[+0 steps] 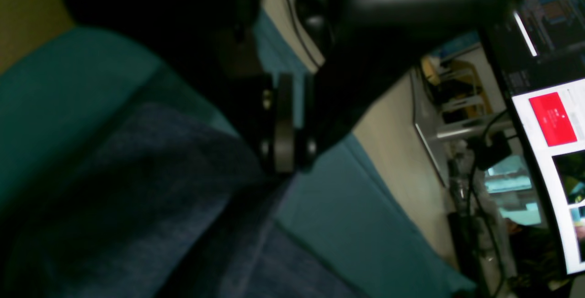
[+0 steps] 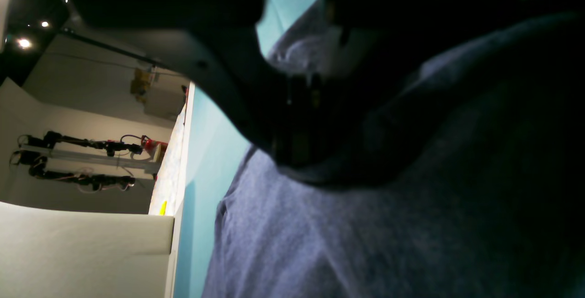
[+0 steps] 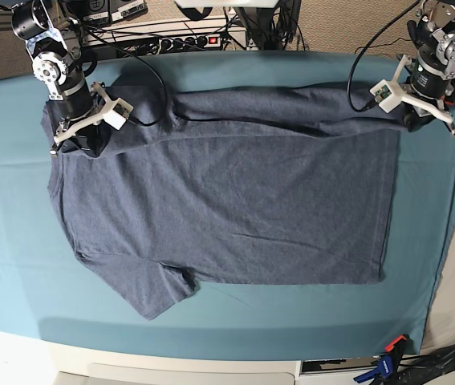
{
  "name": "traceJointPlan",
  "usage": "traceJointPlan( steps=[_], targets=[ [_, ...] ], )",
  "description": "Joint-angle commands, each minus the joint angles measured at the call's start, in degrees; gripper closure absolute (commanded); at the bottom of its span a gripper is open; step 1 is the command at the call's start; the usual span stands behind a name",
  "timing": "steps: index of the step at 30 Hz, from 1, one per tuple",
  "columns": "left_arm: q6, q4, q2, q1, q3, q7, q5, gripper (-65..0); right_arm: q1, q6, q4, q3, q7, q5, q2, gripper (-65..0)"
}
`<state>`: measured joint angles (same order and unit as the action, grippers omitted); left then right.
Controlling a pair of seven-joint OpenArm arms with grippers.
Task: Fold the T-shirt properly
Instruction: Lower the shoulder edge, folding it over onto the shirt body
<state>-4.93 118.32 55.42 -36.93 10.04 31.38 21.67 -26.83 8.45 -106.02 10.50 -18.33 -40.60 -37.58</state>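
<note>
T-shirt [image 3: 227, 200] lies spread flat on the teal table cloth [image 3: 10, 241], plain side up, no lettering visible. Body runs across the table; one short sleeve [image 3: 159, 290] points toward the near edge at lower left in the base view, and the straight hem is at that view's right. Far edge of the shirt is doubled over into a narrow folded band running between the two arms. Right gripper [image 3: 79, 138] sits at the far-left corner of the shirt in the base view, at the shoulder; fingers together and pinched on the fabric there, cloth bunched under it. The right wrist view confirms this: dark fingers [image 2: 301, 119] closed with blue-grey fabric gathered at the tips. Left gripper [image 3: 413, 115] sits at the far-right corner, at the hem end; the left wrist view shows its fingers [image 1: 283, 124] pressed together with the shirt edge running up into the tips, so clamped on the T-shirt. Beyond the table's far edge: a power strip [image 3: 183, 40] and cables. An orange-and-blue clamp [image 3: 387, 357] holds the cloth at the near-right corner.
</note>
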Motion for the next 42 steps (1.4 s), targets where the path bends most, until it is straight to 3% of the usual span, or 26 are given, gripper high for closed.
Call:
traceJointPlan(
  steps=[1,18,42],
  targets=[
    [-0.39,0.46,0.94,0.09,-0.42,-0.46,0.52,0.0,0.31,-1.16,-0.74,-0.44,0.72,-0.5,-0.83,0.0],
    [0.15,-1.86,0.94,3.67,-0.42,-1.88,-4.87,0.0,0.31,-1.18,-0.74,-0.44,1.18,-0.5,-0.81,0.0],
    [0.11,-1.86,0.92,3.78,-0.42,-1.88,-4.76,0.0,0.31,-1.4,-0.74,-0.44,0.11,-0.5,-0.79,0.0]
  ],
)
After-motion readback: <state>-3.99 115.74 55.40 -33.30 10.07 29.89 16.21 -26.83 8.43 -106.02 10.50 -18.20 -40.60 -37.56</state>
